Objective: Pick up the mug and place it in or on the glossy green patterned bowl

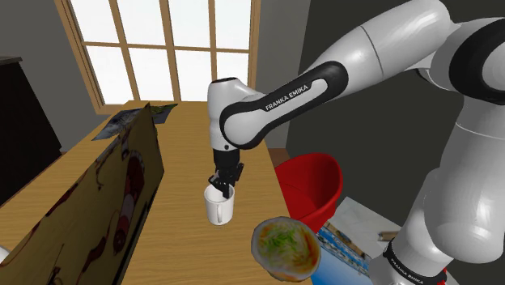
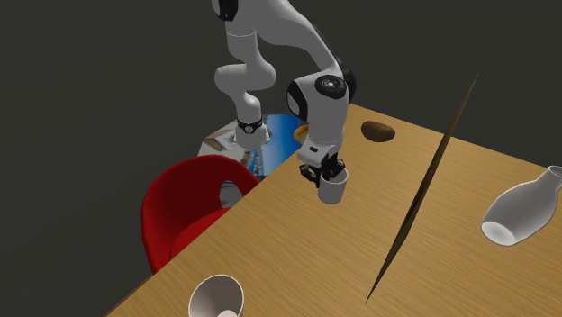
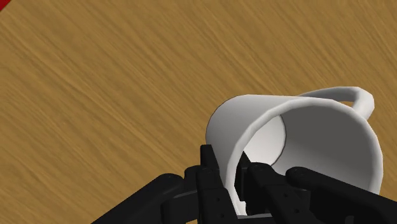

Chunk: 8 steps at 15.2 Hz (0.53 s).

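**Gripper clamped on the mug's rim, bowl close by**

In the shoulder view, a thin printed panel (image 1: pixel 97 210) stands along the left side of the wooden table (image 1: pixel 186 146). Just right of it, near the table's middle, the white mug (image 1: pixel 219 210) stands upright with its mouth up. The black gripper (image 1: pixel 224 188) points straight down onto the mug from above, at the end of the white arm (image 1: pixel 275 105) that reaches in from the right.

The gripper is narrow and closed on the mug's wall. The wrist view shows one finger (image 3: pixel 213 175) outside the rim and the other inside, with the wall pinched between them. The handle (image 3: pixel 356 95) is on the side of the mug away from the fingers. It is not clear whether the mug's base touches the table or hangs just above it.

Further right and nearer the camera, the bowl (image 1: pixel 285 248), patterned green and orange inside, lies by the table's edge, near the mug but apart from it. A red chair (image 1: pixel 311 182) stands right of the table.
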### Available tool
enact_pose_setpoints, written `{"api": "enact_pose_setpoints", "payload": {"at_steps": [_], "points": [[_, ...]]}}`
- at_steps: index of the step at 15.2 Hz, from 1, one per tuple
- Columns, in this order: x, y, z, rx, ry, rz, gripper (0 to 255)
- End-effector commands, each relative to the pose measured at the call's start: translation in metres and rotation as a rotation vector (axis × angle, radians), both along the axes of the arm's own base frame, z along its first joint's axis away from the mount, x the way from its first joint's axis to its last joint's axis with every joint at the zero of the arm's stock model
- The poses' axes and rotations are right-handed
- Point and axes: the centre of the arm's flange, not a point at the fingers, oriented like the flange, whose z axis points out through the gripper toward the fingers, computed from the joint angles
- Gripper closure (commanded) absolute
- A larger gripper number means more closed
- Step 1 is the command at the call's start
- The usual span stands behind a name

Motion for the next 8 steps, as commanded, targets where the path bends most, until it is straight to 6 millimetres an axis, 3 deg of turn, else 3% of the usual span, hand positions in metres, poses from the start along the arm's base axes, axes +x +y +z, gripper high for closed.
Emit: {"api": "enact_pose_setpoints", "payload": {"at_steps": [1,8], "points": [[0.0,-0.001,0.01,0.0,0.0,0.0,255],[0.0,-0.001,0.047,0.0,0.0,0.0,255]]}}
